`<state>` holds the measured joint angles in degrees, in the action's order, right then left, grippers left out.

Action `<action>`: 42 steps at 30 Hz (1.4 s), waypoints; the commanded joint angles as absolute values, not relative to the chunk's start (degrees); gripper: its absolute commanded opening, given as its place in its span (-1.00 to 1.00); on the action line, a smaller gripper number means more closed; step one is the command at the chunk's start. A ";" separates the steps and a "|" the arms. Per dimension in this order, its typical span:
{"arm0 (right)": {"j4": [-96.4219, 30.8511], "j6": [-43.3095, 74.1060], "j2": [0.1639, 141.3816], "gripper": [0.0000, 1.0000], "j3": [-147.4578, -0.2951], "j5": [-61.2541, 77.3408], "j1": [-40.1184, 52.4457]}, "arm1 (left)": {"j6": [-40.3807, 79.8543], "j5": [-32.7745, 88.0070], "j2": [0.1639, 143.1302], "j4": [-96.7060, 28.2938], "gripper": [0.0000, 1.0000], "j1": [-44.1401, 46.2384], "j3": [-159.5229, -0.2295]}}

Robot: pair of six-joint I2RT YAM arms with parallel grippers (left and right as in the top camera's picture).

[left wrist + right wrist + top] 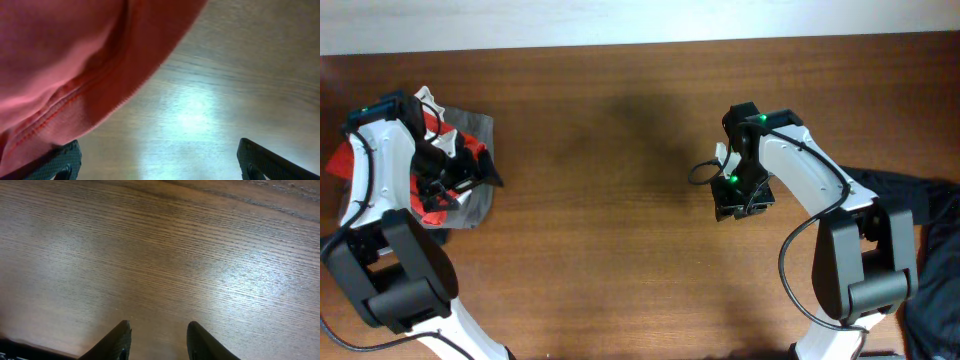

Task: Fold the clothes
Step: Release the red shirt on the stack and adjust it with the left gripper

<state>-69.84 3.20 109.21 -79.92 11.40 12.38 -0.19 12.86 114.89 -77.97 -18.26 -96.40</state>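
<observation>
The clothes, an orange-red T-shirt [340,160], lie crumpled in a pile at the table's far left, mostly hidden under my left arm. In the left wrist view its red fabric [60,65] with a stitched hem fills the upper left and hangs over the left finger [67,157]. My left gripper [157,146] is wide open, with only bare wood between its fingers. It hovers over the pile's right side [460,180]. My right gripper [159,324] stands over bare table at centre right [740,205], jaws apart and holding nothing.
A grey garment [475,130] and a bit of white cloth [428,103] lie in the same pile. Dark clothing [920,200] is heaped at the right edge. The brown wooden table [610,200] stretches between the arms.
</observation>
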 commanded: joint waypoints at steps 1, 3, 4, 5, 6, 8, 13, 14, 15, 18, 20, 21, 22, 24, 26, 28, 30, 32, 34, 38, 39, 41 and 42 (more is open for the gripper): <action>-70.11 3.49 108.25 -0.17 -79.85 10.48 11.97 | 0.21 10.87 115.35 -78.76 0.98 -17.98 -96.03; -70.17 3.46 108.25 -0.17 -79.85 10.46 11.97 | 0.19 11.84 114.10 -78.67 0.98 -18.00 -96.03; -70.19 3.46 108.25 -0.17 -79.83 10.46 11.97 | 0.19 12.21 112.92 -78.41 0.99 -18.00 -96.03; -70.17 3.46 108.25 -0.17 -79.85 10.46 11.97 | 0.19 12.21 111.74 -78.04 0.99 -18.00 -96.05; -70.15 3.46 108.25 -0.17 -79.85 10.46 11.97 | 0.12 12.14 110.19 -77.60 0.98 -18.00 -96.03; -70.11 3.46 108.25 -0.17 -79.85 10.46 11.97 | -0.05 11.94 106.83 -76.53 0.98 -18.04 -96.03; -70.11 3.46 108.25 -0.17 -79.85 10.46 11.97 | 0.03 6.52 102.10 -74.04 0.98 -18.15 -96.03; -70.11 3.46 108.25 -0.17 -79.83 10.46 11.97 | 0.27 5.67 102.08 -73.97 0.98 -18.15 -96.03; -70.13 3.46 108.25 -0.17 -79.83 10.48 11.97 | 0.67 4.60 102.19 -73.95 0.98 -18.15 -95.98; -70.32 3.46 108.25 -0.17 -79.83 10.48 11.97 | 0.69 1.37 102.98 -72.34 0.98 -18.17 -94.56; -70.61 3.46 108.25 -0.17 -79.85 10.48 11.97 | 0.86 -1.19 103.66 -70.46 0.98 -18.17 -92.92; -70.74 3.46 108.25 -0.17 -79.83 10.48 11.97 | 0.86 -1.91 103.98 -69.69 0.98 -18.17 -92.18; -70.89 3.46 108.25 -0.17 -79.85 10.48 11.97 | 0.86 -2.39 104.36 -68.90 0.98 -18.22 -91.42; -71.13 3.46 108.25 -0.17 -79.83 10.46 11.97 | 0.86 -2.39 105.03 -67.42 0.98 -18.44 -90.08; -71.18 3.46 108.25 -0.17 -79.85 10.48 11.97 | 0.86 -2.46 105.38 -65.49 0.98 -18.94 -88.58; -71.18 3.46 108.25 -0.17 -79.85 10.48 11.97 | 1.26 -2.42 105.45 -64.10 0.98 -19.55 -87.35; -71.16 3.46 108.25 -0.17 -79.85 10.48 11.97 | 2.55 -2.31 105.49 -63.72 0.98 -20.08 -86.21; -71.13 3.46 108.25 -0.17 -79.85 10.48 11.97 | 3.42 -0.45 105.49 -63.90 0.98 -20.27 -84.49; -71.11 3.46 108.25 -0.17 -79.85 10.46 11.97 | 3.42 2.74 105.49 -64.38 0.98 -20.25 -82.52; -71.13 3.46 108.25 -0.17 -79.85 10.48 11.97 | 3.44 4.84 105.49 -65.01 0.98 -19.97 -77.10; -71.13 3.46 108.25 -0.17 -79.85 10.48 11.97 | 3.44 5.85 105.49 -64.55 0.98 -19.99 -75.99; -71.13 3.49 108.25 -0.17 -79.85 10.48 11.97 | 3.42 8.88 105.51 -63.77 0.98 -19.97 -74.08; -71.13 3.46 108.25 -0.17 -79.83 10.48 11.97 | 3.42 9.30 105.54 -63.64 0.98 -19.97 -73.52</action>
<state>-70.94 3.20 109.21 -79.92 11.40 12.38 2.83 4.60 105.01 -64.14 -20.05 -75.33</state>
